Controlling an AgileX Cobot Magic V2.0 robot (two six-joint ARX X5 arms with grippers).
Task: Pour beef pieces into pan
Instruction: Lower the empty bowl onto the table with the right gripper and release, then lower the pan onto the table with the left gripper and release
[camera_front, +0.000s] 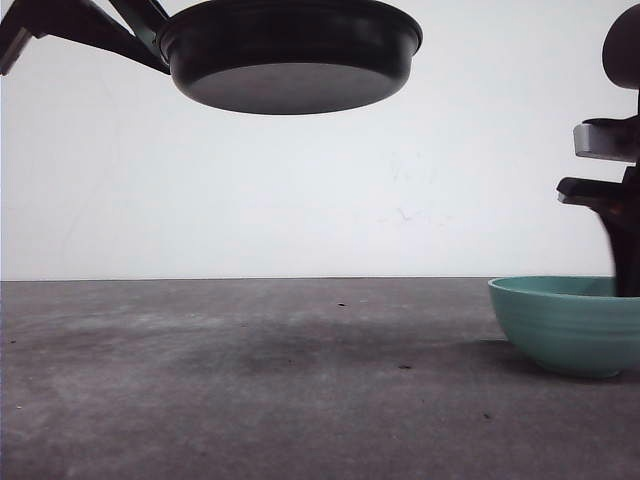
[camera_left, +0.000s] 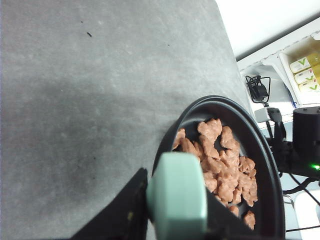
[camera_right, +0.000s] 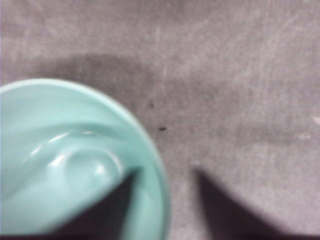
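Black and shallow, the pan hangs high above the grey table in the front view, well clear of the surface, its flat underside turned toward the camera and a soft shadow lying on the tabletop beneath it. Dark parts of the left arm reach in from the upper left corner to meet it. In the left wrist view the left gripper is clamped on the pan's pale mint-green handle, a dark finger pressed against one side of the handle and another on the far side, so the jaws stand only as wide as the handle itself. The beef pieces lie inside the pan as a low heap of reddish-brown chunks, gathered across its floor and touching one another. At the right edge of the front view a teal ribbed bowl sits on the table, and the right arm comes down at its far rim. In the right wrist view the right gripper has its two dark fingertips spread apart, one over the bowl's inside and the other outside over the table, straddling the rim; whether they touch it I cannot tell.
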